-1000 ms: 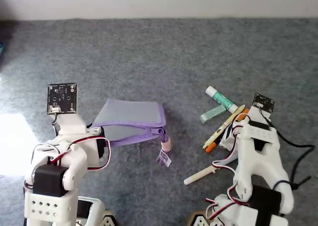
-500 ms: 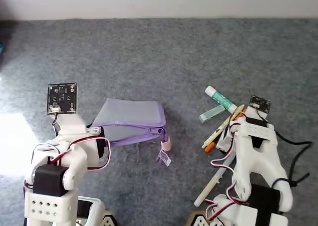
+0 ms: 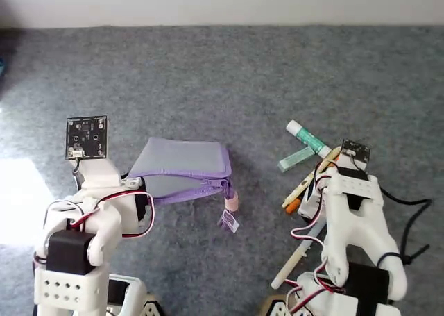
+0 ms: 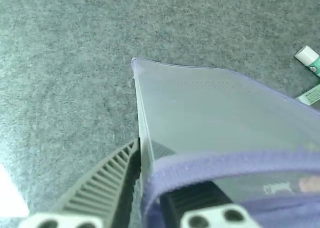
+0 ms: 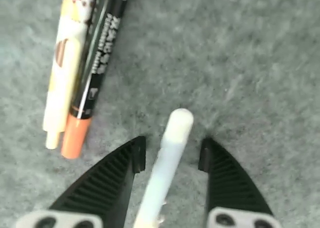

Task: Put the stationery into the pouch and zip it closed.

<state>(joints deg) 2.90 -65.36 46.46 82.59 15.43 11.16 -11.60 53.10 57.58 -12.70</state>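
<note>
Purple cloth is pinched in the left end effector: its black fingers are clamped on the near corner of the pouch, one on each side of the rim. The pouch lies on the grey felt-like surface, well apart from the pens, with its zip undone along the near edge and the mouth held slightly agape. The right end effector stands narrowly parted, one finger on each side of a white pen that lies flat, a small gap showing on both sides. Just beside it lie a cream pen and an orange-tipped pen, touching side by side. A glue stick lies beyond them. From above, the right arm covers much of the white pen, and I cannot see inside the pouch.
</note>
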